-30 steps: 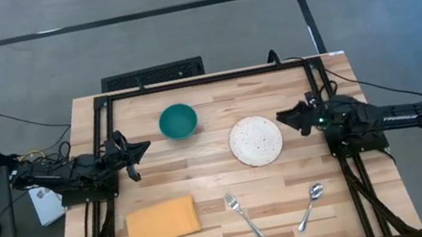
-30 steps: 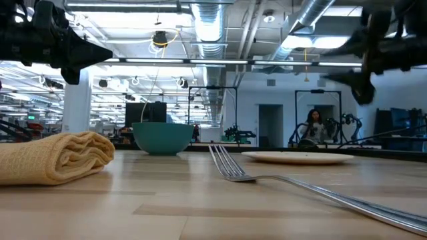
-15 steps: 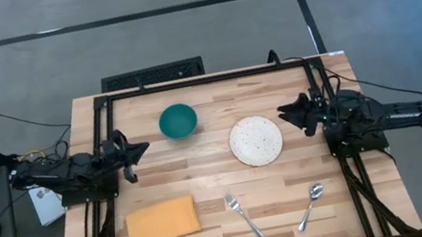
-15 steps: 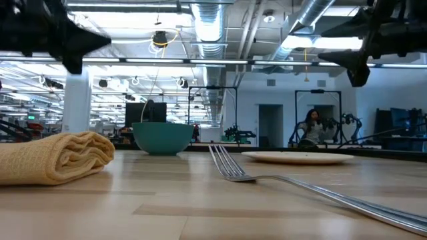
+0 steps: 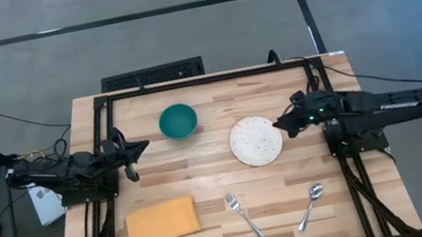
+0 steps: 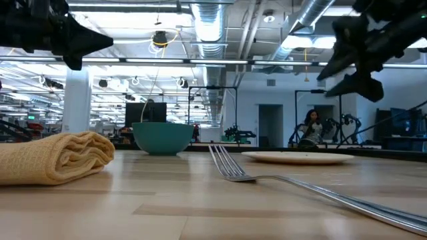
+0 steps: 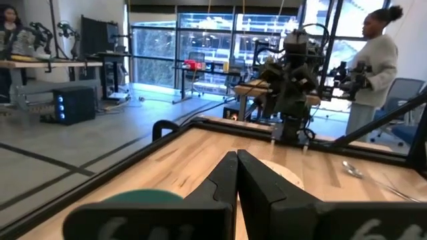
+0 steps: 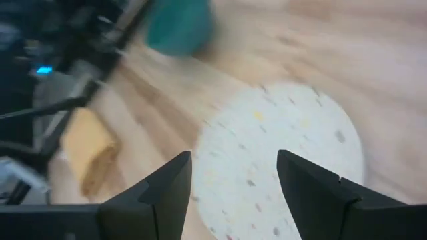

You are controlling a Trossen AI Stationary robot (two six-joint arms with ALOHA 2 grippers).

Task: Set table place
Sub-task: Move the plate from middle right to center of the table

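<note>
The table place (image 5: 203, 172) is a pale plank tabletop with black frame rails. On it rest a white speckled plate (image 5: 255, 140), a teal bowl (image 5: 177, 121), a folded yellow-orange cloth (image 5: 162, 221), a fork (image 5: 243, 215) and a spoon (image 5: 311, 205). My right gripper (image 5: 279, 124) hangs open above the plate's right rim; in the right wrist view (image 8: 233, 173) its fingers frame the plate (image 8: 280, 160). My left gripper (image 5: 142, 147) is shut and empty in the air at the left rail, pointing at the bowl (image 7: 143, 196).
Black frame rails (image 5: 204, 79) run along the far edge and both sides, under the arms. The bare wood in the table's middle lies between the plate, the bowl and the cloth. Beyond the table, a person (image 7: 377, 60) stands in the room.
My right gripper has come down a little over the plate's right rim, and has tipped down toward it.
</note>
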